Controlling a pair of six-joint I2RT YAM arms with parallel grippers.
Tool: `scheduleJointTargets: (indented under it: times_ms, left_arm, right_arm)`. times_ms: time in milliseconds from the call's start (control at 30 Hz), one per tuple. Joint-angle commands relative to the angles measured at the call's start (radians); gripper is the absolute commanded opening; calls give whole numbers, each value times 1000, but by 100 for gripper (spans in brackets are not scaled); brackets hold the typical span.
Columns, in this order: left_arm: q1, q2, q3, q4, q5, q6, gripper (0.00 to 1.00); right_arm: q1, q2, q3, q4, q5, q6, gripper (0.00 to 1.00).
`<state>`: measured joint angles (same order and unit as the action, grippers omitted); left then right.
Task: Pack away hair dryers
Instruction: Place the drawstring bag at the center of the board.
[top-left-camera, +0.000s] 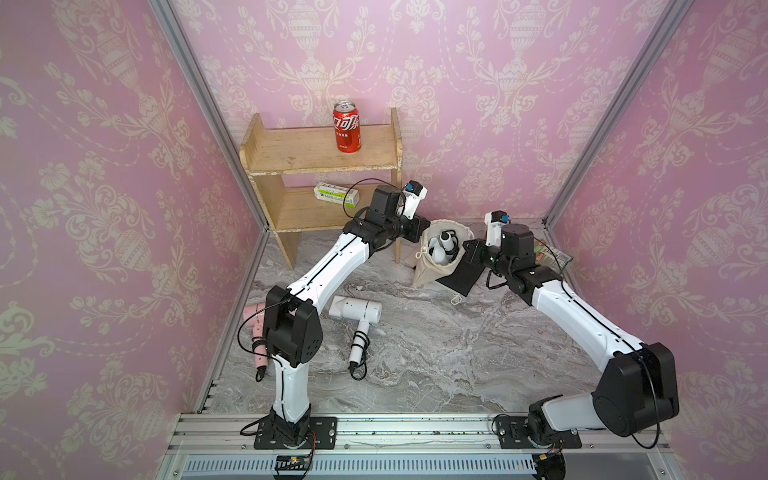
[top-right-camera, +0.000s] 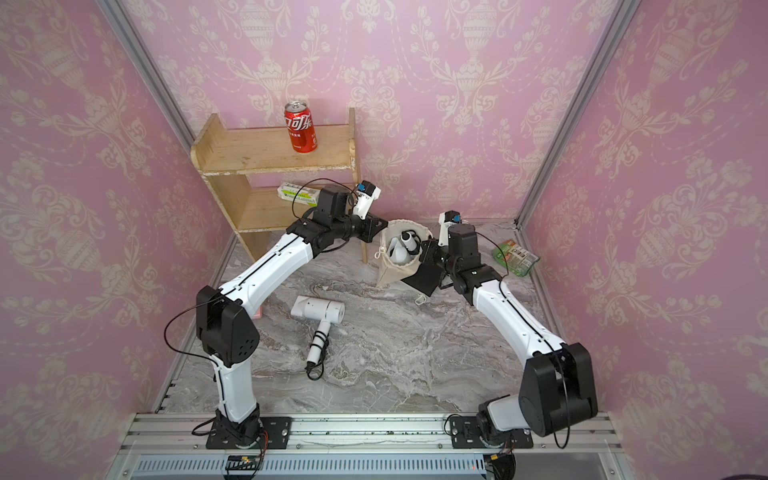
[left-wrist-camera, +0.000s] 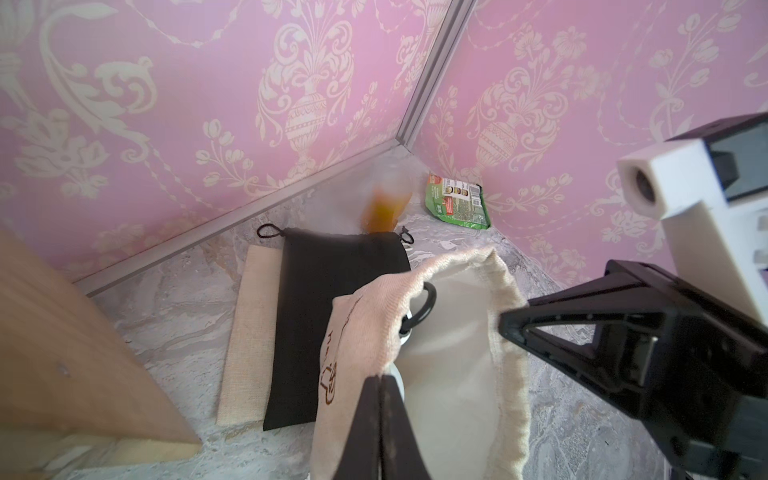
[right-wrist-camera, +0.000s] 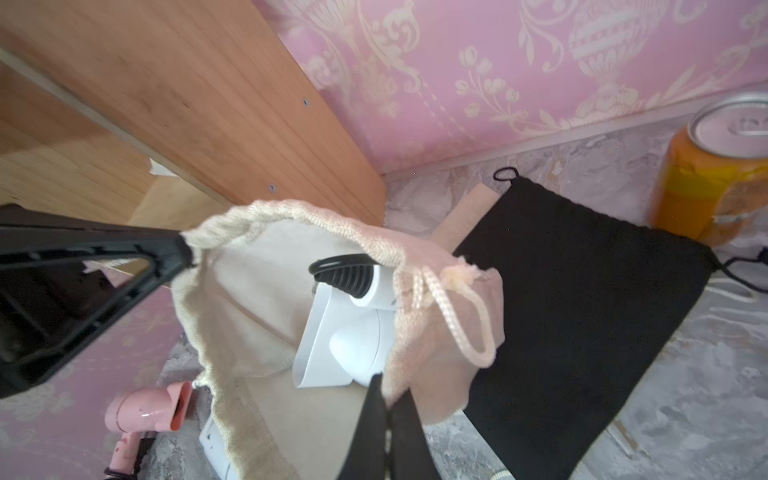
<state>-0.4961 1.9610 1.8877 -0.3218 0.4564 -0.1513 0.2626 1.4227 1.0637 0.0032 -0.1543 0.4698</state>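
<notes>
Both arms meet at the back of the marble tabletop (top-left-camera: 436, 353), beside the wooden shelf (top-left-camera: 320, 158).

- Left gripper (left-wrist-camera: 380, 386): jaws pinched closed on the rim of the beige drawstring pouch (top-left-camera: 426, 272).
- Right gripper (right-wrist-camera: 390, 390): jaws closed on the opposite rim, next to the knotted drawstring (right-wrist-camera: 457, 324). The pouch mouth is stretched wide between the two.
- White hair dryer (right-wrist-camera: 345, 332): inside the pouch, barrel down. Its black cord collar (right-wrist-camera: 340, 270) sits right up at the rim.
- Second white dryer (top-left-camera: 355, 309): lying loose mid-table, cord wrapped on the handle.
- Pink dryer (top-left-camera: 252, 312): against the left wall, behind the left arm.
- Black pouch (left-wrist-camera: 324, 311): flat under the held pouch, lying over another flat beige pouch (left-wrist-camera: 249, 332).

Judged step: seating the first dryer before closing.

Doing it well probably means raising both pinches evenly so the dryer slides to the bottom. The cord end should be below the hem before the string is pulled. Uneven tension could tip the mouth and spill the dryer. A grip on a single fabric layer could slip.
</notes>
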Motion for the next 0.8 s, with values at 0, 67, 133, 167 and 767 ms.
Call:
scheduleJointTargets:
  times_ms: [0,67,133,167,767]
  left_arm:
    - [-16,-5,-12,112,70,11,0]
    - [-34,-8,-47,127,61,25,0]
    - [-59,-16,-78,131,45,32,0]
    - [-74,-24,-106,144,33,33,0]
    - [-207,-173,-624,400,-106,-90,0]
  right_arm:
    - [32,-12,-83,147,69,-35,0]
    - [42,-41,-157,183,91,-45,0]
    - [46,-77,-211,175,119,-44,0]
    - [47,-99,-239,165,128,-41,0]
    - [71,-447,-566,-28,133,6,58]
